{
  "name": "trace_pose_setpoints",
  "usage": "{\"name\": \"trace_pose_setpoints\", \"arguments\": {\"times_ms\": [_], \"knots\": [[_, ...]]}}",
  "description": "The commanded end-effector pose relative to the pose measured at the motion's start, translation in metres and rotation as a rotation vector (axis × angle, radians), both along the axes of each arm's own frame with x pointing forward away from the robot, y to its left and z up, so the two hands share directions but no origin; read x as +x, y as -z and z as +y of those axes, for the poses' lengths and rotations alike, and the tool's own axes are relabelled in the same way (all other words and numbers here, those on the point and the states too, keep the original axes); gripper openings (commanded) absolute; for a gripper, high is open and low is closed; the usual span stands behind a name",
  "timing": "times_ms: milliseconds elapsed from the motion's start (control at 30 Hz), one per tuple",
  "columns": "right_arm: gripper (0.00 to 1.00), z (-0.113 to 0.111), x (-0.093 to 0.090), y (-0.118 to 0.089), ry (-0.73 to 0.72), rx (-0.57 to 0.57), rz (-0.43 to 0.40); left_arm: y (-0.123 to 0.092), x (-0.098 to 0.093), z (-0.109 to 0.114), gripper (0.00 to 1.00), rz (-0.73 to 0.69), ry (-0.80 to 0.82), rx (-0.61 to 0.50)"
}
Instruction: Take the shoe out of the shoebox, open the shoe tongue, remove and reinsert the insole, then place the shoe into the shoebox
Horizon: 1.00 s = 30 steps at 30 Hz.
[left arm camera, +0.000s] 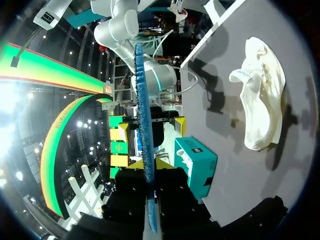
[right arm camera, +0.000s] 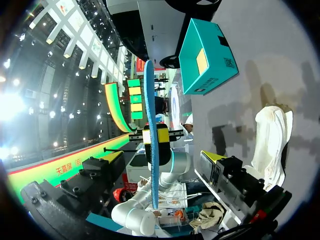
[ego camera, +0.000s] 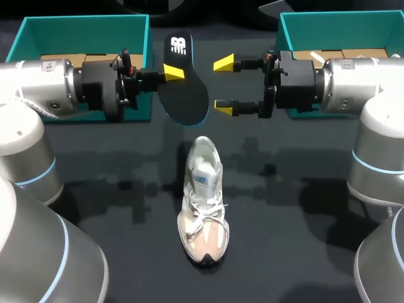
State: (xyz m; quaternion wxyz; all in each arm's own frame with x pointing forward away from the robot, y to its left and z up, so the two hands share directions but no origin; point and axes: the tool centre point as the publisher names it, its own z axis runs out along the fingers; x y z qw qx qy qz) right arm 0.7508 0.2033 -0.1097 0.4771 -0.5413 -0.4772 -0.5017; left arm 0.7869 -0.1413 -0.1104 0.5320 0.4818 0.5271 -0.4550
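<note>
Your left end effector (ego camera: 172, 72) is clamped on the black insole (ego camera: 184, 85), which hangs in the air above the far middle of the dark tabletop (ego camera: 284, 246). In the head view, one yellow fingertip sits on the insole's upper face near its heel end, and the printed heel points toward the far edge. In the left wrist view, the insole (left arm camera: 145, 125) shows edge-on as a thin blue strip, with that end effector's (left arm camera: 148, 164) two yellow tips pressed against it from either side. Your right end effector (ego camera: 224, 85) faces it from the other side with its fingers spread wide. Both yellow tips stop just beside the insole's near edge without touching it. The right wrist view shows the same, with the insole (right arm camera: 152, 130) standing edge-on ahead of the gaping right end effector (right arm camera: 164, 156). The shoe (ego camera: 203, 202), a pale laced sneaker, stands on its sole in the middle of the tabletop. Its toe points to the near edge, its heel lies below the insole, and it is well apart from both end effectors. It shows too in the left wrist view (left arm camera: 262, 95) and the right wrist view (right arm camera: 272, 140). The left teal box (ego camera: 85, 28) sits at the far left behind your left arm, and the right teal box (ego camera: 334, 25) at the far right behind your right arm. I cannot tell which one is the lid.
</note>
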Motion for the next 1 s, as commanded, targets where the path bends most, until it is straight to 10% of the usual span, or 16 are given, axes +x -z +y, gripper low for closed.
{"name": "trace_pose_setpoints", "arguments": {"times_ms": [33,300,633,1000], "knots": [[1.00,0.012,-0.001,-0.003,-0.012,-0.027,-0.008,0.005,0.006,-0.011,0.00,-0.014,0.001,0.005],[0.99,0.020,-0.010,-0.003,-0.044,-0.048,-0.049,0.009,0.011,-0.017,0.00,-0.015,-0.001,0.020],[0.50,0.027,-0.013,0.005,-0.085,-0.054,-0.035,0.008,0.013,-0.018,0.00,-0.009,0.026,0.033],[0.42,0.036,-0.010,0.006,-0.133,-0.078,-0.019,0.014,0.016,-0.021,0.00,-0.022,0.025,0.045]]}}
